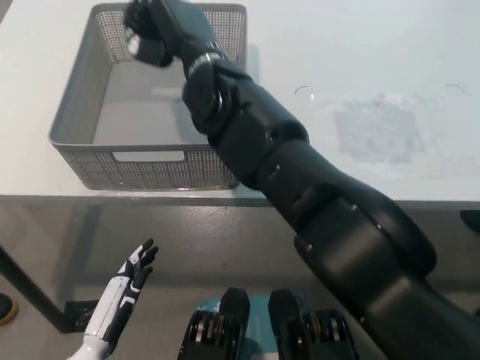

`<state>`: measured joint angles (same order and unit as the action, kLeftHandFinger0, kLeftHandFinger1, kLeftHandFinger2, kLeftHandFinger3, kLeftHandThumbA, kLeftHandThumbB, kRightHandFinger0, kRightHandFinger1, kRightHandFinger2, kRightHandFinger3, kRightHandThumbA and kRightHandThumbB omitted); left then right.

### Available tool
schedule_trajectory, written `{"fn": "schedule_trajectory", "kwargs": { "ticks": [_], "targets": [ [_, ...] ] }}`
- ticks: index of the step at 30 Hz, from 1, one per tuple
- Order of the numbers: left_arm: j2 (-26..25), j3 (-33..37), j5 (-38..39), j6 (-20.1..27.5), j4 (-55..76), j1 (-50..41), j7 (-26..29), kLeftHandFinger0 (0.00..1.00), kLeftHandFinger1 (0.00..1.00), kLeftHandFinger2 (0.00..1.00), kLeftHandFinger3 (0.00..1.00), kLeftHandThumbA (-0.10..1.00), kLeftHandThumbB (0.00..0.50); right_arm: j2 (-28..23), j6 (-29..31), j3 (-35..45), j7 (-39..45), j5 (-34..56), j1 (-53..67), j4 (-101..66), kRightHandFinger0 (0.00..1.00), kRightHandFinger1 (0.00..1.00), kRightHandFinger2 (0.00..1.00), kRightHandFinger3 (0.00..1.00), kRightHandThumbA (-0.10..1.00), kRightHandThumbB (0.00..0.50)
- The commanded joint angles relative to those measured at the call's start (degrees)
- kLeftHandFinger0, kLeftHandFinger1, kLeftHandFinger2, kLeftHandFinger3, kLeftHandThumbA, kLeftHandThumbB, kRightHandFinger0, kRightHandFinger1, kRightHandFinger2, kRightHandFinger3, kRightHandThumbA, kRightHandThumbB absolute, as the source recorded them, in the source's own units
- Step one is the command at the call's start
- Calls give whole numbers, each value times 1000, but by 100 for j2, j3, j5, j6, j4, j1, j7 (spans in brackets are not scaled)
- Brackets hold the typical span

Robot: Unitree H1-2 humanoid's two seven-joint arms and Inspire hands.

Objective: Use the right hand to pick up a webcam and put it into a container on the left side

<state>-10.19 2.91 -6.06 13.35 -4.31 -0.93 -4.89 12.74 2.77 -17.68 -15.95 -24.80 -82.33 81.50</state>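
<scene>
Right hand: the black right hand (161, 34) hangs over the basket's far half, toward eleven o'clock, fingers curled; I cannot tell whether they hold anything.
Webcam: not identifiable; it may be hidden within those fingers.
Progress: judging by position, carrying looks done; releasing remains.
Basket: grey plastic basket (79, 112), rectangular, perforated mesh walls, handle slots, smooth floor showing bare.
Table: pale, smooth table (360, 67).
Left hand: the white left hand (127, 281) rests at seven o'clock, fingers spread, empty.

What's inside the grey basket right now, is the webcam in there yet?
The visible floor of the grey basket is bare. The black right hand is over its far part with fingers curled; whether it holds the webcam cannot be seen. The arm covers the basket's right side.
</scene>
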Motion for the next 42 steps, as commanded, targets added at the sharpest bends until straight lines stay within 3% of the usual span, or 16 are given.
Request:
{"fn": "schedule_trajectory", "kwargs": {
  "ticks": [1, 3, 8, 11, 15, 20, 21, 23, 24, 25, 26, 28, 32, 42],
  "targets": [
    [-124, 32, -60, 20, 172, 91, -92, 1000, 1000, 1000, 1000, 1000, 95, -11, 10, 65, 180, 175, -142, -10, 11, 419, 836, 747, -100, 216],
    [-123, 32, -67, 43, 146, 109, -96, 1000, 1000, 1000, 1000, 1000, 89, -8, 10, 46, 230, 181, 10, 6, 19, 437, 834, 727, -100, 242],
    [-124, 56, -131, 69, 107, 147, -110, 1000, 1000, 1000, 1000, 1000, 90, 11, -119, 74, 431, 243, 268, 51, 0, 332, 702, 568, -100, 238],
    [-125, 55, -155, 34, 134, 140, -108, 1000, 1000, 1000, 1000, 1000, 97, 13, -193, 23, 520, 222, 368, 67, 0, 367, 731, 646, -100, 236],
    [-150, 59, -149, 86, 102, 194, -130, 1000, 1000, 1000, 1000, 1000, 92, 1, -210, 4, 523, 223, 370, 52, 0, 310, 623, 629, -100, 235],
    [-146, 89, -202, 55, 122, 218, -127, 1000, 1000, 1000, 1000, 1000, 97, -23, -98, -52, 537, 183, 440, 37, 16, 353, 676, 616, -100, 230],
    [-152, 92, -207, 53, 134, 210, -128, 1000, 1000, 1000, 1000, 1000, 96, -28, -42, -84, 531, 156, 460, 34, 29, 378, 707, 661, -100, 229],
    [-159, 96, -210, 52, 147, 204, -131, 1000, 1000, 1000, 1000, 1000, 94, -30, -14, -124, 511, 126, 473, 32, 23, 381, 681, 606, -100, 226],
    [-152, 92, -163, 15, 169, 204, -150, 1000, 1000, 1000, 1000, 1000, 88, -39, -66, -251, 548, 16, 461, 44, 337, 670, 924, 949, 142, 255],
    [-150, 95, -163, 45, 140, 214, -145, 1000, 1000, 1000, 1000, 1000, 93, -66, -46, -285, 755, 27, 446, 52, 704, 996, 1000, 1000, 407, 340],
    [-157, 98, -174, 56, 130, 221, -143, 1000, 1000, 1000, 1000, 1000, 95, -91, -16, -323, 929, 37, 436, 57, 1000, 1000, 1000, 1000, 552, 360],
    [-168, 102, -187, 47, 144, 236, -147, 1000, 1000, 1000, 1000, 1000, 94, -131, -47, -373, 1094, 53, 388, 49, 1000, 1000, 1000, 1000, 754, 419],
    [-168, 109, -218, 21, 132, 267, -136, 1000, 1000, 1000, 1000, 1000, 91, -209, -57, -521, 1141, -11, 316, 36, 1000, 1000, 1000, 1000, 1000, 432],
    [-201, 154, -205, 95, 73, 283, -162, 1000, 1000, 1000, 1000, 1000, 74, -516, 226, -251, 1086, 329, -76, -170, 1000, 1000, 1000, 1000, 1000, 431]
  ]
}}
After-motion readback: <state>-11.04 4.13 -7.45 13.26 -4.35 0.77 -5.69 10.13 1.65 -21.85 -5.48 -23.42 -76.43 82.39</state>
